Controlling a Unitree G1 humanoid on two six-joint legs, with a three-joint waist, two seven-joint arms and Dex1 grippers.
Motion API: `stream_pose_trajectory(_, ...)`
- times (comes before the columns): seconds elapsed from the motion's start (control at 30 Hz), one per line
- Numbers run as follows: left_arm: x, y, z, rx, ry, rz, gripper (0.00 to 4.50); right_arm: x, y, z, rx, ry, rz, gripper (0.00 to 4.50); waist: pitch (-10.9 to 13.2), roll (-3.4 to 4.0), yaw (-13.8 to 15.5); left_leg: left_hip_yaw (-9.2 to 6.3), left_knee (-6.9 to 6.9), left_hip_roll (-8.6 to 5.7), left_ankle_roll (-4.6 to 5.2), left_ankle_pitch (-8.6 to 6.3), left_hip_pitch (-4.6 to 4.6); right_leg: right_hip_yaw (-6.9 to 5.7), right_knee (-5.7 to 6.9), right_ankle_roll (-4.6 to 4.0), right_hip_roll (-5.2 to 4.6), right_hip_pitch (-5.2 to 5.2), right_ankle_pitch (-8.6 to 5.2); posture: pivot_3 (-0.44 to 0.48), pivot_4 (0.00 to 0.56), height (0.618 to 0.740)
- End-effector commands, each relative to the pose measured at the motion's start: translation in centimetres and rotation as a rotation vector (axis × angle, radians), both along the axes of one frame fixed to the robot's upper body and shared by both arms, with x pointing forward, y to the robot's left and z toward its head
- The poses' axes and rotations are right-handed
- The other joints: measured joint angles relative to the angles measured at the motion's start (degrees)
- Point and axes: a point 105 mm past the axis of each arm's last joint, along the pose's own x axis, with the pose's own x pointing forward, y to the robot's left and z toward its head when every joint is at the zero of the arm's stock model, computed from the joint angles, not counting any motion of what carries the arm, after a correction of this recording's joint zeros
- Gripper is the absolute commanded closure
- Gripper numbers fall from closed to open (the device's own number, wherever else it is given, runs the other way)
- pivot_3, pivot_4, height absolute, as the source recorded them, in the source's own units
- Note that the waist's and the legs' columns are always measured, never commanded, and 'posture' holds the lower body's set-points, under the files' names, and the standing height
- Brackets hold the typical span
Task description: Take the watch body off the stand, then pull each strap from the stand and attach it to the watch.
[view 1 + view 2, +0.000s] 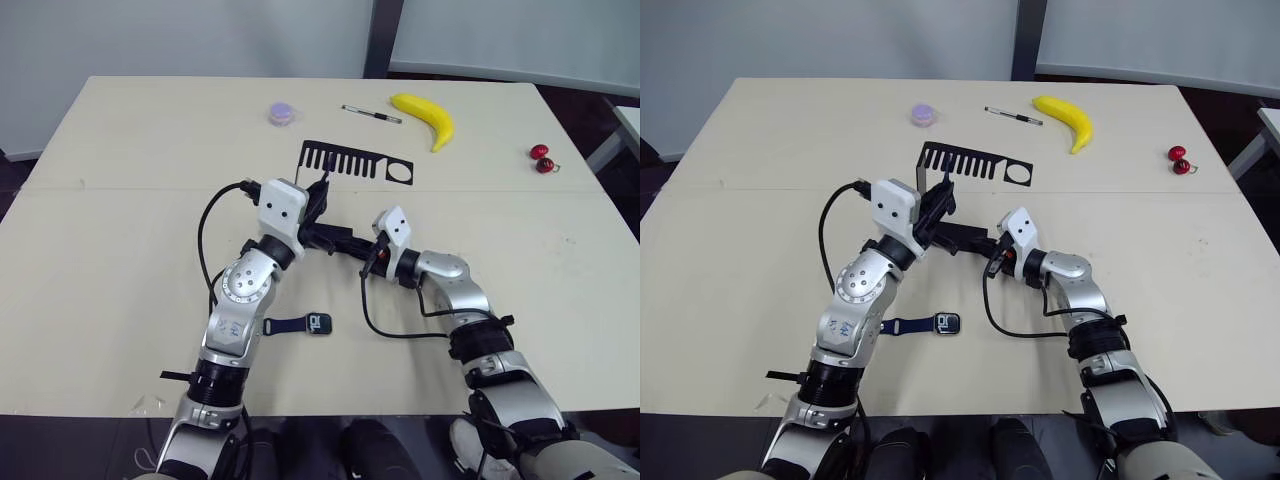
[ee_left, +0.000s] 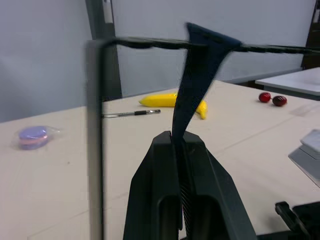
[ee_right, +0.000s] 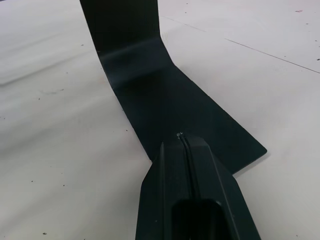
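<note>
Now the second strap (image 2: 197,80), a dark navy flexible band, hangs from a slot in the comb-like top arm of the stand (image 1: 355,162), and the left gripper (image 2: 178,142) has its two black fingers pressed together on the band's lower end. Down on the table (image 1: 100,250), near the front edge by the left arm, lies the watch body (image 1: 318,323), a small square case with a glossy dark face, and one strap (image 1: 287,326) already seems joined to its side. So the body is off the stand and, by my reading, half the strapping is done.

The right gripper (image 3: 182,140) is squeezed shut, pushing its tips down on the stand's flat foot (image 3: 200,115), thin black sheet metal with a smooth bend up into the upright.

The risk I see: that bracket is light and springy, so a hard tug on the band could tip or skid it if the right gripper slips off the slick foot. The soft band might also slide out of the pinch.

Further back sit a banana (image 1: 425,115), a pen (image 1: 372,114) and a purple disc (image 1: 283,112).
</note>
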Motion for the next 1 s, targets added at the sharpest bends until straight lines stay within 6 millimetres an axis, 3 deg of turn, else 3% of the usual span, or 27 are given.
stream_pose_trajectory(0.03, -0.4, -0.5, 1.2, -0.005, -0.031, -0.012, 4.43, -0.5, 0.4, -2.4, -0.043, 0.081, -0.003, 4.50, 0.00, 0.00, 0.07, 0.00, -0.02, 0.00, 0.00, 0.00, 0.05, 0.00, 0.00, 0.00, 0.00, 0.04, 0.00, 0.000, 0.150, 0.740)
stream_pose_trajectory(0.4, -0.6, 1.3, 3.2, -0.056, -0.132, 0.087, 4.43, -0.8, 0.6, -3.1, -0.059, 0.103, 0.001, 4.50, -0.01, 0.00, 0.46, -0.02, -0.27, 0.01, 0.00, 0.00, 0.48, -0.02, -0.56, 0.00, -0.03, 0.67, 0.00, 0.000, 0.150, 0.740)
stream_pose_trajectory(0.73, -1.8, 0.9, 2.8, -0.076, -0.108, -0.024, 4.43, -0.6, 0.4, -3.2, -0.068, 0.108, -0.017, 4.50, -0.01, 0.00, 0.35, -0.02, -0.32, 0.01, 0.00, 0.00, 0.49, -0.02, -0.61, 0.00, -0.03, 0.68, 0.00, 0.000, 0.150, 0.740)
stream_pose_trajectory(1.0, -2.3, 2.1, 1.6, -0.019, -0.077, -0.066, 4.43, -0.2, 0.4, -3.0, -0.058, 0.098, -0.039, 4.50, -0.02, 0.00, 0.38, -0.04, -0.36, 0.01, 0.00, 0.00, 0.55, -0.02, -0.70, 0.00, -0.03, 0.76, 0.00, 0.000, 0.150, 0.740)
